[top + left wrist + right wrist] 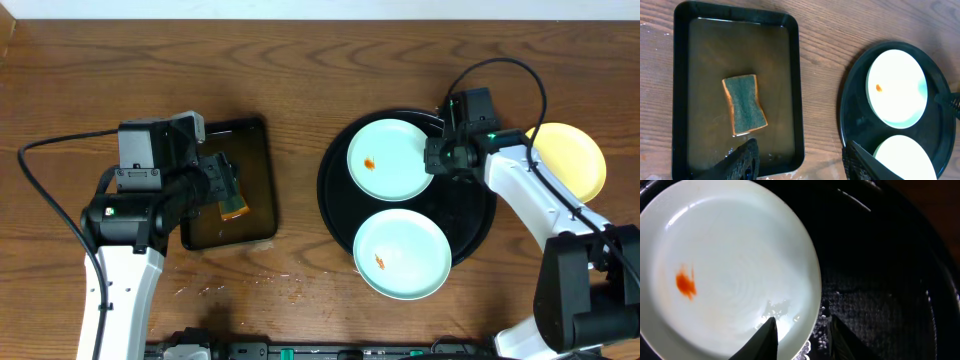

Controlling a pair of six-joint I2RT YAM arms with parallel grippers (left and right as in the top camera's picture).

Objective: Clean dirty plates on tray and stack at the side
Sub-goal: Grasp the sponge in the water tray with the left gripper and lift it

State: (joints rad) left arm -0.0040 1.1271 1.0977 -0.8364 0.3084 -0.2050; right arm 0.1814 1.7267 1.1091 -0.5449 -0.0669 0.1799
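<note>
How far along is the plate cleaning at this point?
Looks done: the yellow plate sits on the table beside the black tray, no specks visible. In hand: the right gripper straddles the rim of the far mint plate, firm grip unclear; the left gripper hangs open over the sponge in the rectangular tray. Left: that plate and the near mint plate lie on the black tray, each with an orange speck; nothing is stacked.

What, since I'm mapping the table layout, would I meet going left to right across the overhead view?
Small dark rectangular tray → large round glossy black tray → pale yellow round plate.
</note>
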